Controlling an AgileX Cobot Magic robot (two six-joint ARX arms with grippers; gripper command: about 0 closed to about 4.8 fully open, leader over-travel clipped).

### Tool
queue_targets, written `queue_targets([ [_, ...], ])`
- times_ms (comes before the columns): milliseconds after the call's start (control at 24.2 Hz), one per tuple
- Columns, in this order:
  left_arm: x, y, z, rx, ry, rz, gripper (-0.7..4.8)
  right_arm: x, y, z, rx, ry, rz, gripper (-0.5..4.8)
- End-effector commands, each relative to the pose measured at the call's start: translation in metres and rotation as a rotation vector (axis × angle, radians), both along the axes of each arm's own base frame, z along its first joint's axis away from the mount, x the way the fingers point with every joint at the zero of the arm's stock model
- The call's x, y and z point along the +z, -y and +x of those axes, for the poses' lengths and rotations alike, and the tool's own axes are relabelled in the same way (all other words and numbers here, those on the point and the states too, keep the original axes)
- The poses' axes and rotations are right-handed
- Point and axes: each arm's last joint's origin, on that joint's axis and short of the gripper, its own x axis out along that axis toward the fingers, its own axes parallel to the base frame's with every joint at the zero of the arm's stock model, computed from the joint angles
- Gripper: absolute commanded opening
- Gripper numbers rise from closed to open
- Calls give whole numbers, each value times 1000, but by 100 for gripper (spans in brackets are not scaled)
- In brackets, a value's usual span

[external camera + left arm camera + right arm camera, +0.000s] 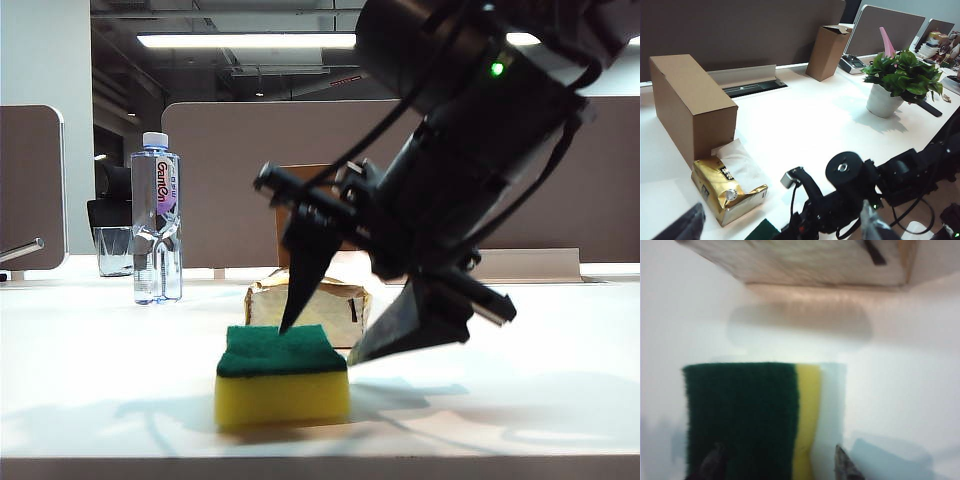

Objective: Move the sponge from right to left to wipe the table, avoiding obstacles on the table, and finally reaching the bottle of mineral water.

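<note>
The sponge point(283, 385), yellow foam with a dark green top, lies flat on the white table point(90, 380) near its front edge. My right gripper point(325, 340) hangs over it, open: one fingertip rests on the green top, the other stands past the sponge's right side. In the right wrist view the sponge point(740, 415) lies partly between the right gripper's point(779, 465) tips. The bottle of mineral water point(156, 215) stands upright at the far left. Behind the sponge lies the tissue pack point(320, 305), with a cardboard box point(298, 175) behind it. My left gripper point(780, 222) is open and empty.
A glass cup point(113, 250) stands behind the bottle. The left wrist view shows the tissue pack point(730, 187) against a big cardboard box point(690, 105), a second upright box point(827, 52) at the back and a potted plant point(900, 80).
</note>
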Motion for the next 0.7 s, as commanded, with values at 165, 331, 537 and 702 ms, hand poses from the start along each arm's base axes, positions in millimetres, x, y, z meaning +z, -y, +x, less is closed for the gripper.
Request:
queue_targets([
  [165,2,0,-1,-8,11,1,402,19,12,7,-24,58,28,279],
  [331,2,0,-1,-8,11,1,402,31,24,10,-29,95,23,279],
  [537,1,0,-1,-6,6,1,402,52,50,15,-64,162,13,279],
  [702,1,0,-1,-5,4,2,402,71,83,21,-120,234,-24,279],
])
